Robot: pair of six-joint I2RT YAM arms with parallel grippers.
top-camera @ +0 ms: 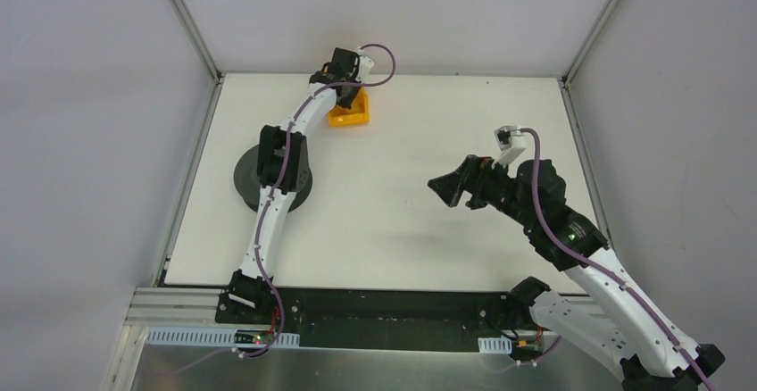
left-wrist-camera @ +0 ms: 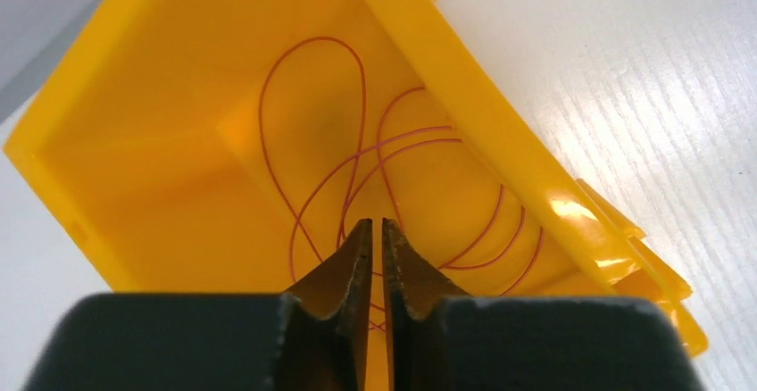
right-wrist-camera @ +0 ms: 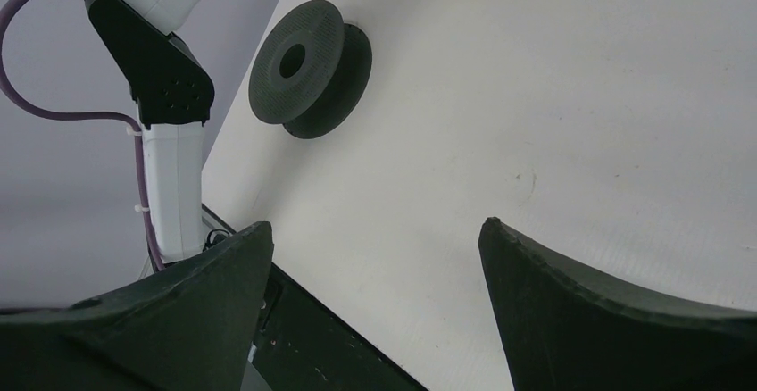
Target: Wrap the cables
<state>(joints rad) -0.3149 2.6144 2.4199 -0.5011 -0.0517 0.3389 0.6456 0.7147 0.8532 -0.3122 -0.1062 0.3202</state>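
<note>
The cables are hair-thin red wire lying in loose loops inside a yellow bin at the back of the table. My left gripper reaches down into the bin. Its jaws are almost together with only a narrow slit, and wire strands cross at and between the tips. My right gripper hangs open and empty above the table's right half, far from the bin; in its wrist view the fingers stand wide apart over bare table.
A black spool lies flat on the table's left side, partly under my left arm; it also shows in the right wrist view. White walls and metal frame posts close in the table. A black rail runs along the near edge.
</note>
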